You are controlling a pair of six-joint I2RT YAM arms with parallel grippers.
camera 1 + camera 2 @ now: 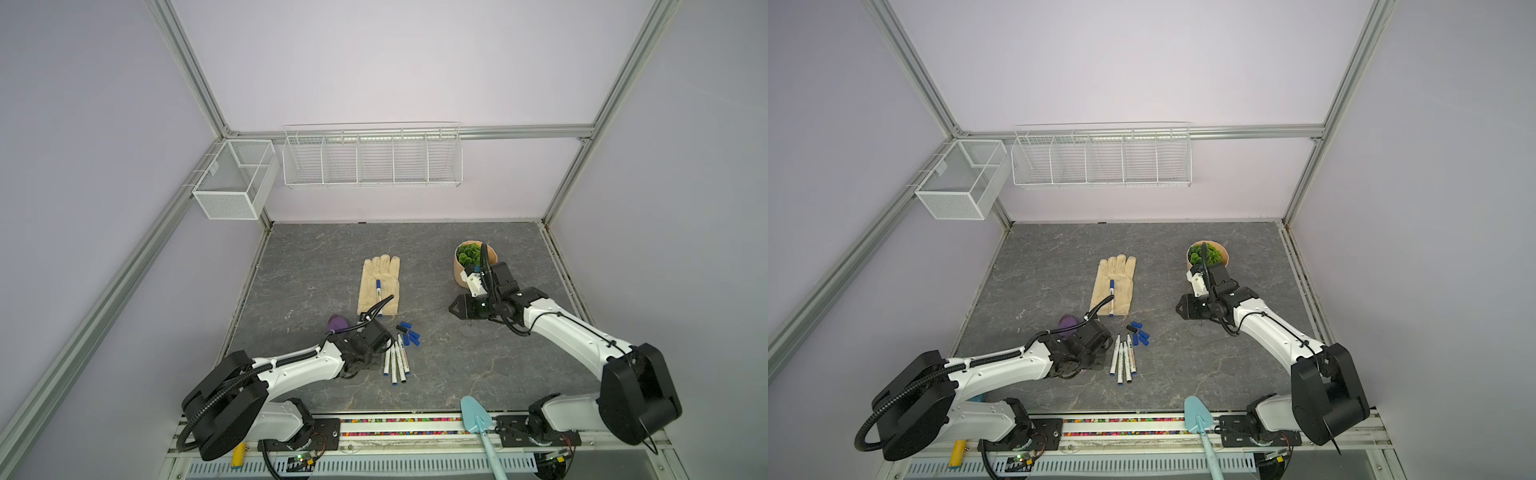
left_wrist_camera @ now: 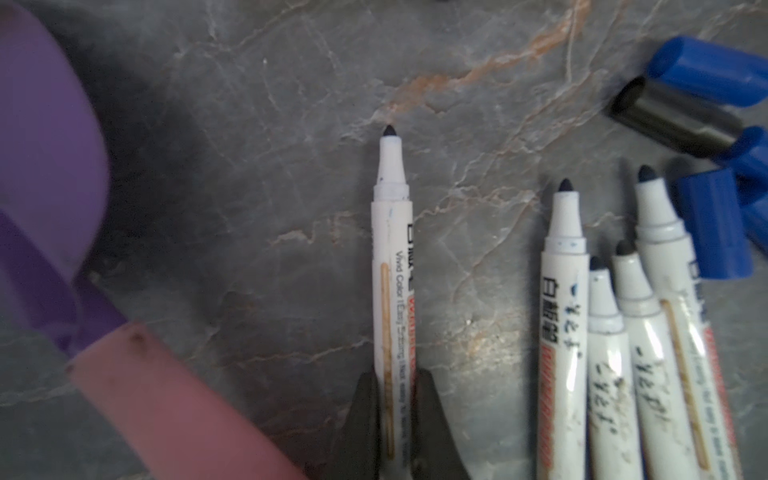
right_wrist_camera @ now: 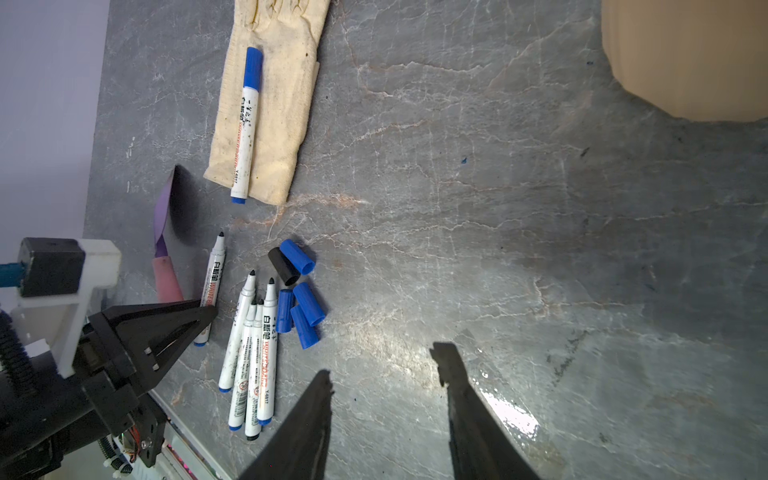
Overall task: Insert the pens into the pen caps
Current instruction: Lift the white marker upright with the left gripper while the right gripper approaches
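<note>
While pinching one uncapped pen point(image 2: 390, 249) toward its tail with left gripper point(image 2: 394, 399) pressed together, risks a swing on lifting, nib then misaligned. Just beside that hand: four loose pens point(image 2: 602, 374), then pen caps point(image 2: 712, 220). Well apart, right gripper point(image 3: 386, 365) spread, empty.

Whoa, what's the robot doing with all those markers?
The left pincer is shut on one uncapped pen down on the table, likely to cap it. The right pincer hangs open and empty. Four more uncapped pens and the loose caps wait nearby; one capped pen lies on the glove.
</note>
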